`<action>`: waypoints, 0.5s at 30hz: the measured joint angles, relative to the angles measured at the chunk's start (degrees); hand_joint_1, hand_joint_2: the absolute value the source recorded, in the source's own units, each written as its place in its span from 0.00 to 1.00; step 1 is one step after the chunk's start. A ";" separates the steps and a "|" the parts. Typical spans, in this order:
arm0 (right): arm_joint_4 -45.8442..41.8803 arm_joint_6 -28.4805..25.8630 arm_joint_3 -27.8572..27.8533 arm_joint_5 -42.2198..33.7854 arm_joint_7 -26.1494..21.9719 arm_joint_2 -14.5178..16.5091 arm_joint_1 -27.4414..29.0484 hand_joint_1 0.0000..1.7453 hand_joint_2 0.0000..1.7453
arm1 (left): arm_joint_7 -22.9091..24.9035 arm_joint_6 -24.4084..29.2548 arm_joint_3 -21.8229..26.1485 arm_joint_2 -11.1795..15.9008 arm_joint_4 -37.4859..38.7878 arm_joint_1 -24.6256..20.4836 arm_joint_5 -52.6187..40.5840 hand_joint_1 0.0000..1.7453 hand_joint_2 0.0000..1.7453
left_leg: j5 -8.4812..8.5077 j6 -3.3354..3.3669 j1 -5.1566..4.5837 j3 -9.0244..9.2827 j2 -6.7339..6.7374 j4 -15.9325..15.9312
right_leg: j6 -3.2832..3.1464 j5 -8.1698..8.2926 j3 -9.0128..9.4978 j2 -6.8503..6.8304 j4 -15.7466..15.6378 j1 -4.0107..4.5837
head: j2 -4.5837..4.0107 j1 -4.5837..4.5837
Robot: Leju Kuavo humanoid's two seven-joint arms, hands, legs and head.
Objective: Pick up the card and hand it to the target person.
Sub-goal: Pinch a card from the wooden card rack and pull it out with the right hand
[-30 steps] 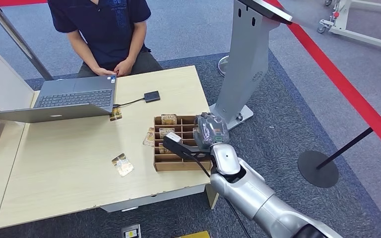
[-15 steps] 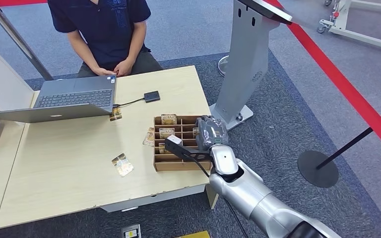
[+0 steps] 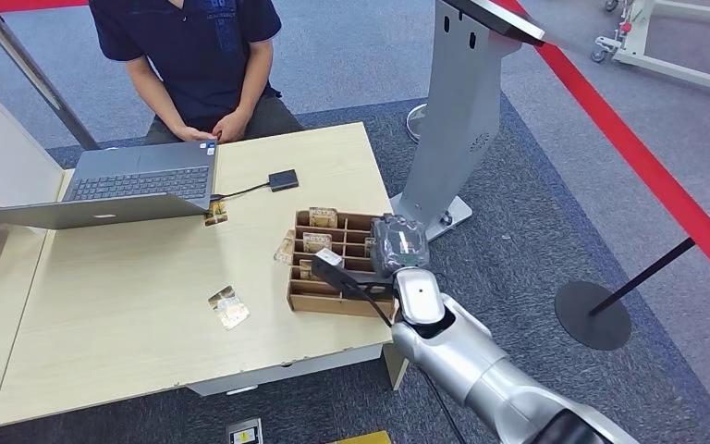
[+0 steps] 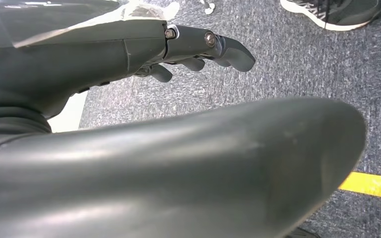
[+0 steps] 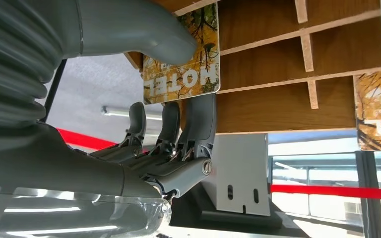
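My right hand point(image 3: 397, 245) reaches into the wooden card box point(image 3: 333, 302) near the table's right edge. In the right wrist view the right hand point(image 5: 168, 148) pinches a brown "HOTEL" card point(image 5: 181, 62), thumb on its printed face and fingers behind it, at a slot of the card box point(image 5: 278, 99). More cards point(image 3: 317, 242) stand in other slots. The seated person point(image 3: 199, 55) in a dark shirt waits at the table's far side, hands together. My left hand point(image 4: 129, 49) hangs over the carpet with its fingers stretched out, holding nothing.
A laptop point(image 3: 129, 180) and a small black device point(image 3: 284, 178) on a cable lie at the far side of the table point(image 3: 129, 351). Loose cards point(image 3: 228, 307) lie on it. A grey kiosk stand point(image 3: 458, 111) rises just behind the box. A stanchion base point(image 3: 592, 314) sits at the right.
The wooden box has twisted and slid slightly away on the table. My right hand has sunk a little lower against its right side.
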 joint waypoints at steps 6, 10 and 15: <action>-1.31 0.12 -0.10 1.56 0.70 -0.46 0.76 0.63 1.00 | -0.54 -0.09 0.00 0.00 0.00 0.02 0.16 0.00 0.00 | 0.00 0.00 0.00 0.00 0.00 0.00 | 0.00 0.00 -0.01 0.00 0.00 0.00 | 0.00 0.00; -2.62 0.18 -0.31 2.02 0.68 -0.71 1.17 0.63 1.00 | -0.89 -0.23 0.00 0.00 0.00 0.03 0.25 0.00 0.00 | 0.00 0.00 0.00 0.00 0.00 0.00 | 0.00 0.00 -0.01 0.00 0.00 0.00 | 0.00 -0.01; -4.45 0.66 -0.81 1.76 0.52 -0.89 1.75 0.63 1.00 | -0.89 -0.25 0.00 0.00 0.00 0.03 0.35 0.00 0.00 | 0.00 0.00 0.00 -0.01 0.00 0.00 | 0.00 0.00 -0.01 0.00 0.00 0.00 | 0.00 0.00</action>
